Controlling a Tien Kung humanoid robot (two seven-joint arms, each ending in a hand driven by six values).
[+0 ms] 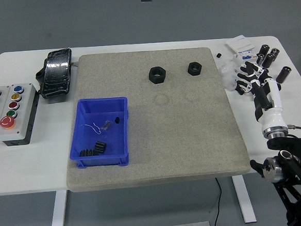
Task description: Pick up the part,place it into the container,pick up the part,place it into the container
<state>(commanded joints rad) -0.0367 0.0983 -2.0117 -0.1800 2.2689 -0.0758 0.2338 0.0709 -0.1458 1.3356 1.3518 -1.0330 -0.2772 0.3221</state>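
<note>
Two black hex nuts are found on the grey mat [158, 143], toward its far edge: the larger nut [157, 74] left of the smaller nut [194, 68], the two apart and neither touched. The blue container [122, 130] sits on the mat's left half, well apart from both, already holding small black gear-like parts at its near end and a loose bit of wire.

The right hand [249, 77] is held over the counter [30, 168] at the right, off the mat, fingers spread and nothing held. The left arm is not seen.

Risks noted:
- The hand hovers amid clutter: black cylinders [267, 55], a white packet and small items. A careless sweep toward the nuts could knock these over or off the counter.
- The nuts are low and flat on the mat; a grasp from above may slip off the faces or push the nut along rather than lift it.
- The carry to the container is long across the mat; a weak pinch could drop the part short.
- The container's near wall could be clipped on release, shifting it.
</note>
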